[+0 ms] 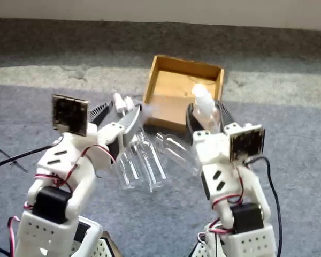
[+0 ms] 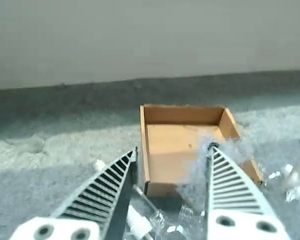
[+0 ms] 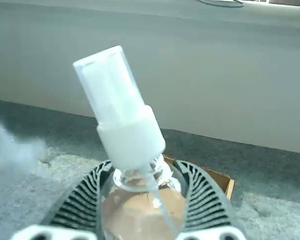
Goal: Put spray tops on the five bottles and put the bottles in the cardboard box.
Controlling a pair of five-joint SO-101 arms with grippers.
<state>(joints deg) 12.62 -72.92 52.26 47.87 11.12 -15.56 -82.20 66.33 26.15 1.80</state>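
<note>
Right pincer [image 3: 145, 169]: closed on one bottle [image 3: 140, 210], held up at the near side of the single cardboard box [image 1: 187, 63]. Its spray top [image 3: 117, 107] sits on the neck. Left pincer [image 2: 173, 149]: open, holding nothing. On the carpet [image 1: 289, 160]: seemingly three uncapped bottles [image 1: 144, 160] and two loose tops [image 1: 123, 101].

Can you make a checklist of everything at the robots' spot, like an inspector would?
Surface: grey carpet.
Job's things: cardboard box open, looks empty; capped bottle wearing a spray top; clear bottles lying in front of the box; loose spray tops.
Clutter: nothing seen.
Claws: right claw shut on the capped bottle; left claw open.
Cables: black cable on the carpet.
Surroundings: pale wall.
</note>
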